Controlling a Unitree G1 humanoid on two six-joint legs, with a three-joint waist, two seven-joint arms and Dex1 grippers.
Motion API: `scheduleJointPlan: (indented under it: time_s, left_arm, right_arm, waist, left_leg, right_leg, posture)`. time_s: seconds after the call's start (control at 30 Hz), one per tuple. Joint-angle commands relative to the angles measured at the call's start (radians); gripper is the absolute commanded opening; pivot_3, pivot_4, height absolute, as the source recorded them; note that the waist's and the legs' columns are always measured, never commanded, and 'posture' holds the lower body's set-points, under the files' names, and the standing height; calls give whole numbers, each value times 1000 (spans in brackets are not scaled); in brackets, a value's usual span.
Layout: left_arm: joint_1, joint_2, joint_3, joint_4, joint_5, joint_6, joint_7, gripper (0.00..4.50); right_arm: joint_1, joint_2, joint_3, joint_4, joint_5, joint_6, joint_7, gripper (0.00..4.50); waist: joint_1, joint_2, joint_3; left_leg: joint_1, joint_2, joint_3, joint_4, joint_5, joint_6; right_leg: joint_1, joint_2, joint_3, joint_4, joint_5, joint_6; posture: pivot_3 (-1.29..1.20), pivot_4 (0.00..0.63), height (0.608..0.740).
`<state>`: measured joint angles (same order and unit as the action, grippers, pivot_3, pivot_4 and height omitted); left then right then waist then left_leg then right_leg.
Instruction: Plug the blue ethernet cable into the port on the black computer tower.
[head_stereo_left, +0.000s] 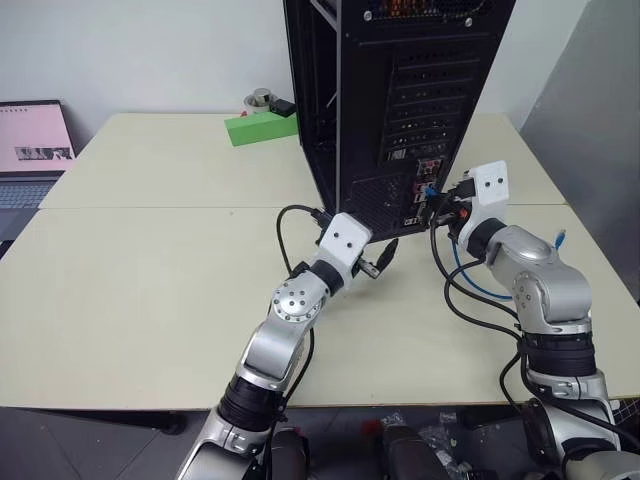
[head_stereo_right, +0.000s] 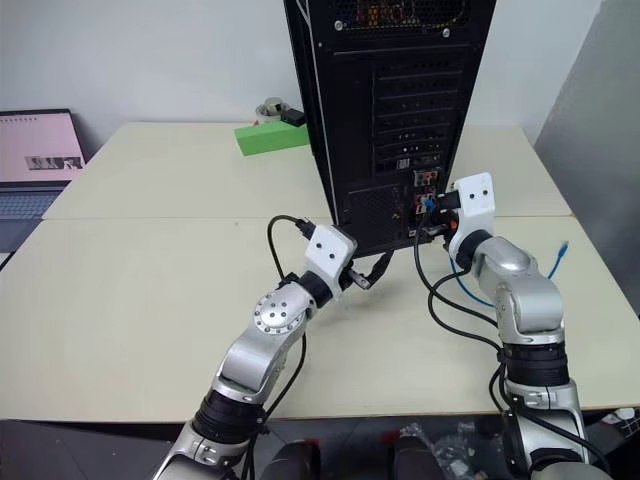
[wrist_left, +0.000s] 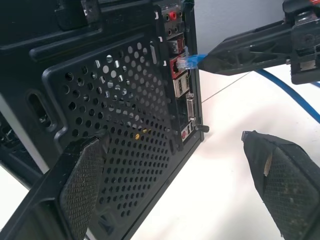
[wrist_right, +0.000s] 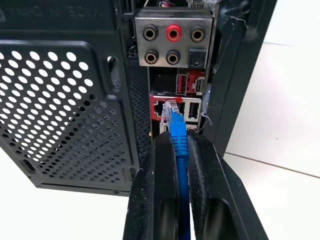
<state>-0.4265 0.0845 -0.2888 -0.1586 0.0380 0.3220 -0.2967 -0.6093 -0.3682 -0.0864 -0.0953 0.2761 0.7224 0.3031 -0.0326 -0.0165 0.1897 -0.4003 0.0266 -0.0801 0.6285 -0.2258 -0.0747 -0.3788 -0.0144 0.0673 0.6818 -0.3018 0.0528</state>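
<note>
The black computer tower (head_stereo_left: 400, 100) stands upright on the table with its rear panel facing me. My right gripper (wrist_right: 179, 142) is shut on the blue ethernet cable (wrist_right: 177, 132) just behind its clear plug. The plug's tip hovers right in front of the port (wrist_right: 159, 107), a squarish socket in the red-framed block, slightly to one side of it. The rest of the cable (head_stereo_left: 470, 275) loops down onto the table. My left gripper (wrist_left: 174, 139) is open and holds nothing, close to the tower's lower rear corner by the mesh vent (wrist_left: 125, 115).
A green block (head_stereo_left: 262, 127) and a roll of tape (head_stereo_left: 260, 98) lie behind the tower on the table (head_stereo_left: 150, 280). A laptop (head_stereo_left: 30, 150) sits at the far left. Black robot wires (head_stereo_left: 470, 305) trail beside the right arm. The cable's free end (head_stereo_left: 561, 238) lies near the right edge.
</note>
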Motion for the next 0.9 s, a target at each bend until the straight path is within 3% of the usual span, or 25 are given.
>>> scheduleJointPlan:
  time_s: [0.03,0.9]
  left_arm:
    - [-9,-2,10,-38,-1,-8,-4,4500]
    - [-8,10,15,-30,-3,-18,-10,4500]
  right_arm:
    - [-29,1,-4,-2,-11,-35,-3,6]
    - [-48,-15,50,-31,-42,-36,20,5]
  waist:
    - [0,0,0]
    - [-15,0,0]
  left_leg:
    - [0,0,0,0,0,0]
    - [0,0,0,0,0,0]
  right_leg:
    - [0,0,0,0,0,0]
    - [0,0,0,0,0,0]
  posture:
    - [0,150,740]
    - [0,150,740]
